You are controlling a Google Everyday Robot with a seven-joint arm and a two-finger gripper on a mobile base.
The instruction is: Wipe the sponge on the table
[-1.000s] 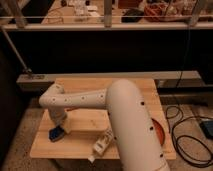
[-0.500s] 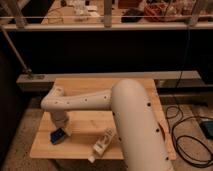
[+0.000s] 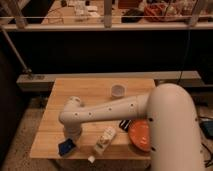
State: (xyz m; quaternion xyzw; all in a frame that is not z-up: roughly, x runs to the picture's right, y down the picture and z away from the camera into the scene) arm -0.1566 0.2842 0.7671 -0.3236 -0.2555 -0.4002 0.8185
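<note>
Sponge (image 3: 66, 147): located at the near-left corner of the counter (image 3: 90, 87), flat on the planks and close to the front edge. It is judged to be light, soft and compressible, with a surface that drags on wood rather than slides. Breakage is not to be expected, but buckling or rolling under a sideways push is. Hold is best taken across the narrower width, low on the block, so that the underside is kept flat on the wood while downward pressure is applied. The gripper (image 3: 70, 139) is positioned directly over the sponge and appears to touch its top; its jaws are shut. A white bottle (image 3: 104, 141) lies on its side to the right, apart from the sponge. Compared with half a second ago, sponge and gripper are found together nearer the front edge and slightly further right, which is consistent with a wiping stroke. The bottle's position is unchanged.
</note>
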